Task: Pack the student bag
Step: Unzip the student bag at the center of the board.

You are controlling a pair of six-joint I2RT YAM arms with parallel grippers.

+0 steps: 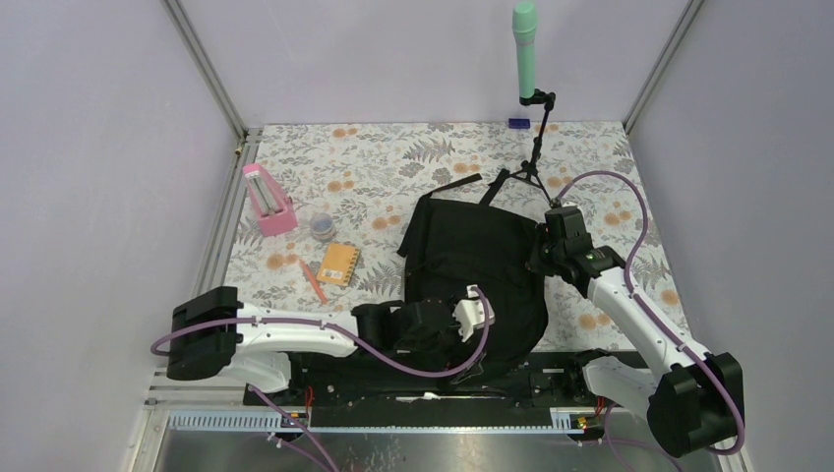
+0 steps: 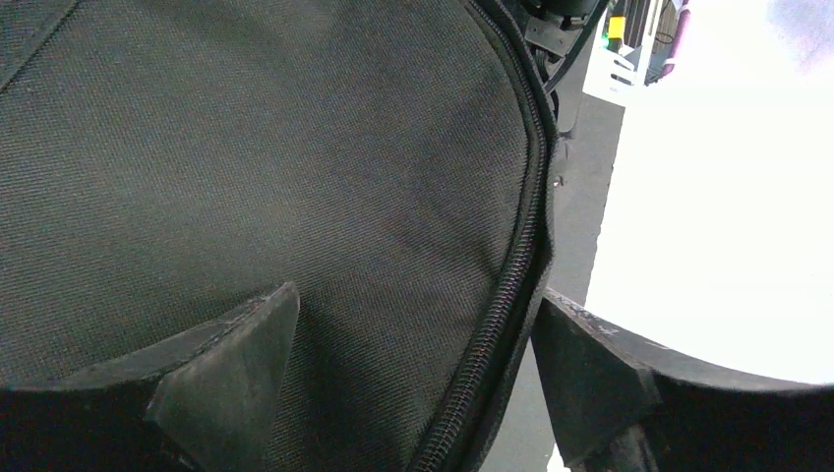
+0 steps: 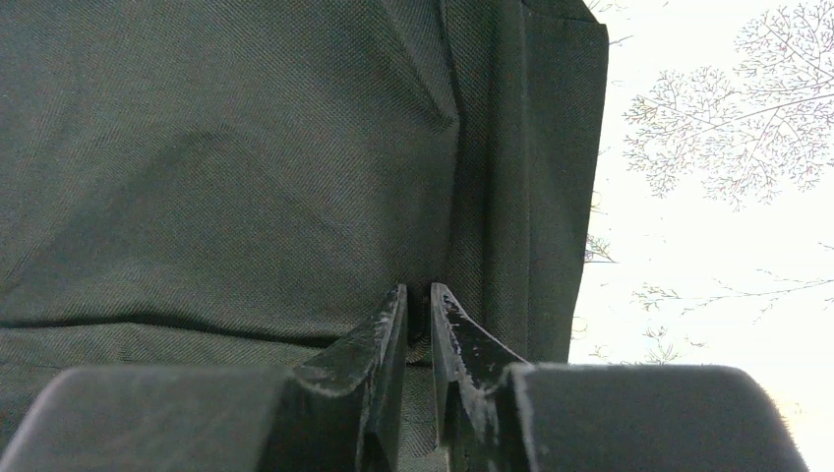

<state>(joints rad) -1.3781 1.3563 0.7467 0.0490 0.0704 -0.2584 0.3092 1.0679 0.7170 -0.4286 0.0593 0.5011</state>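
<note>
The student bag (image 1: 472,261), a big black fabric backpack, lies flat in the middle of the floral table, straps toward the back. My left gripper (image 1: 470,324) is at the bag's near edge. In the left wrist view it (image 2: 415,295) stands open, one finger over the fabric (image 2: 246,147) and the other beyond the zipper (image 2: 511,275). My right gripper (image 1: 539,258) is at the bag's right edge. The right wrist view shows it (image 3: 418,290) nearly closed, with a small fold of the bag's fabric (image 3: 246,147) pinched between the fingertips.
Left of the bag lie an orange notebook (image 1: 339,264), an orange pen (image 1: 313,282), a small jar (image 1: 323,227) and a pink holder (image 1: 268,202). Behind the bag a green microphone (image 1: 524,49) stands on a black tripod (image 1: 531,162), with a small purple block (image 1: 518,124) by the back wall.
</note>
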